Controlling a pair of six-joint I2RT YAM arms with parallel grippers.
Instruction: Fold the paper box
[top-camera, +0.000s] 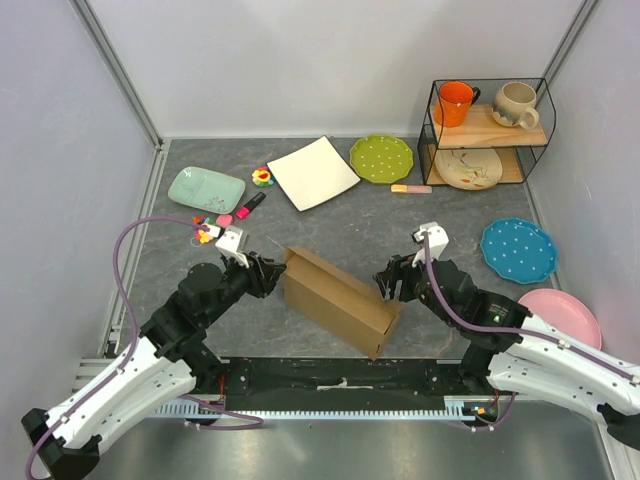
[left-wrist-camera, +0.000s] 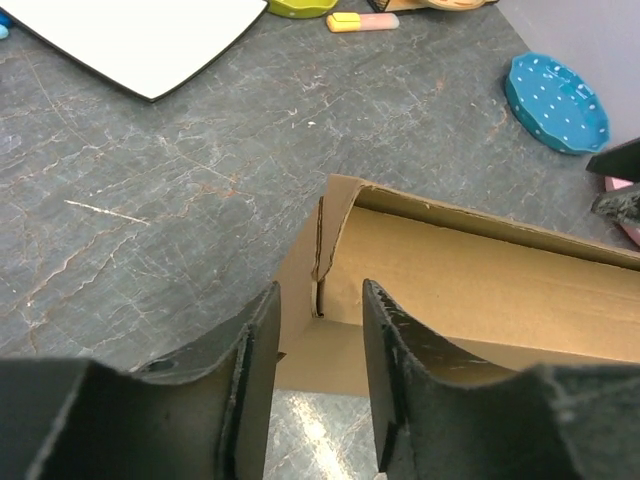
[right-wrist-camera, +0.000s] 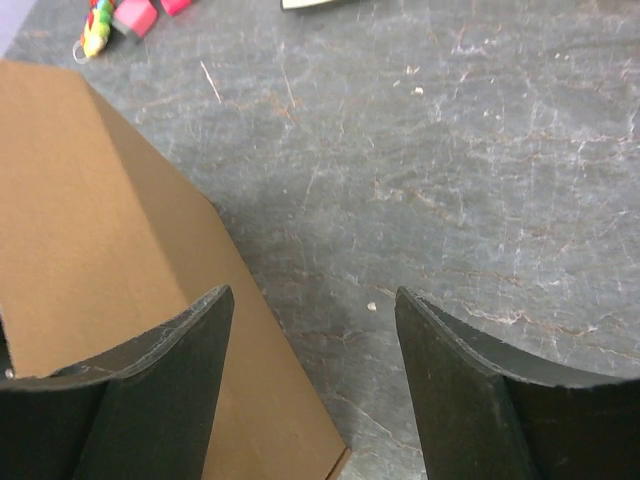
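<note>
The paper box (top-camera: 335, 300) is brown corrugated cardboard, partly formed, lying diagonally mid-table between both arms. My left gripper (top-camera: 268, 272) is at its left end. In the left wrist view the box's open corner and inner wall (left-wrist-camera: 470, 280) lie just beyond my left gripper (left-wrist-camera: 320, 290), whose jaws stand apart with nothing clamped. My right gripper (top-camera: 388, 280) is at the box's right end. In the right wrist view my right gripper (right-wrist-camera: 312, 295) is wide open, one finger over the box's outer face (right-wrist-camera: 90, 230), the other over bare table.
A white square plate (top-camera: 313, 172), a green plate (top-camera: 381, 158) and a teal tray (top-camera: 206, 188) lie at the back. A wire rack with mugs (top-camera: 487, 125) stands back right. A blue plate (top-camera: 517, 249) and a pink plate (top-camera: 565, 315) lie right. Small toys (top-camera: 262, 177) lie back left.
</note>
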